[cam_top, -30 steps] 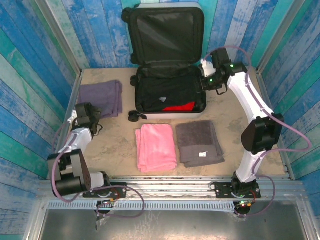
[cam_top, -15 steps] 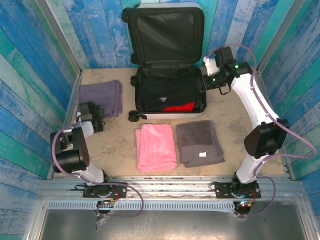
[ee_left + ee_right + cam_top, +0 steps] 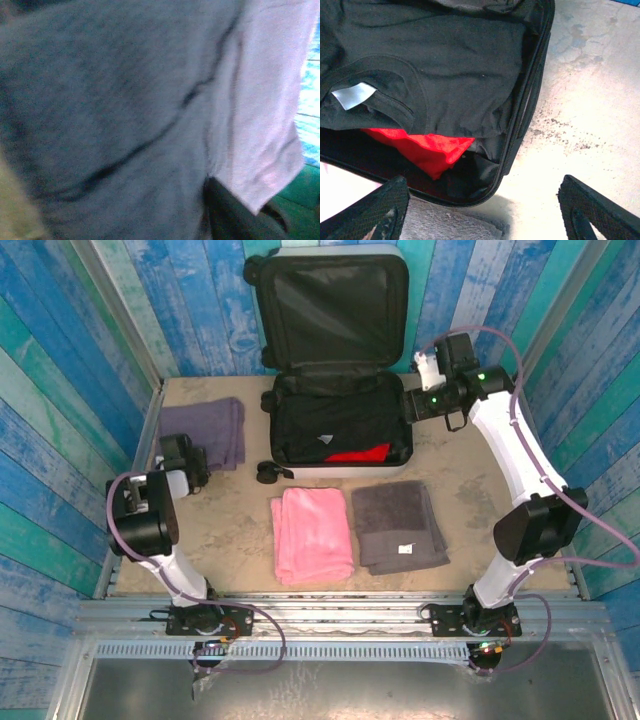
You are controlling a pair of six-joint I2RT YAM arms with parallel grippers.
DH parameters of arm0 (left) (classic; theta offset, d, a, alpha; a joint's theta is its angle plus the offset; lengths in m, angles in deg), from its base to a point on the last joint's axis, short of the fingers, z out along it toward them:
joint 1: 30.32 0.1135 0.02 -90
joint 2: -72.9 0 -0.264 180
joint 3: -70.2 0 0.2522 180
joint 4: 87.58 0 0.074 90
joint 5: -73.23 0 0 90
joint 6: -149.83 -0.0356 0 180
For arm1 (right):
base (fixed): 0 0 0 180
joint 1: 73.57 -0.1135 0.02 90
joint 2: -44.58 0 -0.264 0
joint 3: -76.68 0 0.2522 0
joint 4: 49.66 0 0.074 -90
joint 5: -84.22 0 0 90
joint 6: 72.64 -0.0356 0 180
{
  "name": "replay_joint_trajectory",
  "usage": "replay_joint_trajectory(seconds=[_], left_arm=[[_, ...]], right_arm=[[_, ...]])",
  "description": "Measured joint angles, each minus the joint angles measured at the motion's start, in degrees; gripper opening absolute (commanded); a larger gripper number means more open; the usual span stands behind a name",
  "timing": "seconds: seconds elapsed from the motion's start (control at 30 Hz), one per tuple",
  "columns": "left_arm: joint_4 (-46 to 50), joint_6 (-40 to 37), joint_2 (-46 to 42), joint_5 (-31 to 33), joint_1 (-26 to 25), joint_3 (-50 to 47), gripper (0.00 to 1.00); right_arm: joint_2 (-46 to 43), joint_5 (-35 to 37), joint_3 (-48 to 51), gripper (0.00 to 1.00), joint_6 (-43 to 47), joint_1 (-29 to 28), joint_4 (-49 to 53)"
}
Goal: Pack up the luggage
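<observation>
The luggage [image 3: 340, 430] lies open at the back of the table, its lid [image 3: 335, 310] leaning on the wall. Inside are a black garment [image 3: 445, 65] and a red cloth [image 3: 420, 147]. My right gripper [image 3: 412, 405] hovers by the luggage's right edge; in the right wrist view it [image 3: 485, 220] is open over the near right corner, holding nothing. My left gripper [image 3: 190, 462] is at the near edge of a purple towel [image 3: 205, 430]. That towel [image 3: 125, 110] sits blurred and very close in the left wrist view, with one dark finger [image 3: 232, 215] showing.
A pink towel [image 3: 312, 535] and a grey towel [image 3: 400, 527] lie folded side by side at the front. A small black object [image 3: 270, 473] sits by the luggage's near left corner. Blue plank walls enclose the table on three sides.
The left arm has swung down and toward the purple towel, its gripper now against the cloth. The right gripper has drifted slightly right and back along the luggage's edge.
</observation>
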Motion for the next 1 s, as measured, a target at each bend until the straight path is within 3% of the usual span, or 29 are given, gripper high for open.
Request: replay_joint_trajectory(seconds=[0.07,0.3,0.53,0.77,0.87,1.0], left_arm=[[0.5,-1.1,0.0,0.0,0.0,0.0,0.00],[9.4,-13.8,-0.2,0.1,0.0,6.8,0.00],[18.5,-31.4,-7.8,-1.7,0.0,12.3,0.00],[26.0,-45.0,-14.2,-9.6,-0.1,19.3,0.00],[32.2,-53.2,-15.4,-7.5,-2.5,25.3,0.00],[37.7,-65.1,-17.8,-3.4,-9.7,32.2,0.00]], right_arm=[[-0.2,0.4,0.7,0.72,0.3,0.0,-0.6],[-6.1,-3.4,9.2,0.74,2.6,0.2,-7.4],[-18.1,-9.0,22.4,0.82,5.0,-1.7,-24.5],[-16.7,-13.8,18.2,0.84,4.2,-2.4,-30.3],[-15.0,-17.0,16.4,0.84,4.8,-2.9,-31.1],[-13.5,-19.8,16.3,0.86,6.7,-4.5,-32.7]])
